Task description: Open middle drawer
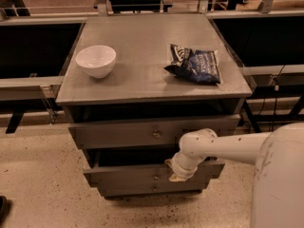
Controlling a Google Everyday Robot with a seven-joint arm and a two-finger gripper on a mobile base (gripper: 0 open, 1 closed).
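Observation:
The grey cabinet (142, 42) has three drawer fronts stacked below its top. The middle drawer (128, 174) is the medium-width grey front with a small brass knob (156, 176). It stands out a little from the cabinet, with a dark gap above it. My gripper (177, 175) is at the end of the white arm (223, 146). It sits against the middle drawer's front, just right of the knob. The fingertips are visible.
The wide top drawer (118, 134) also stands out slightly. The narrow bottom drawer (142, 190) is below the middle one. A white bowl (96, 60) and a dark chip bag (195, 64) lie on the cabinet top. Dark benches flank the cabinet; speckled floor lies in front.

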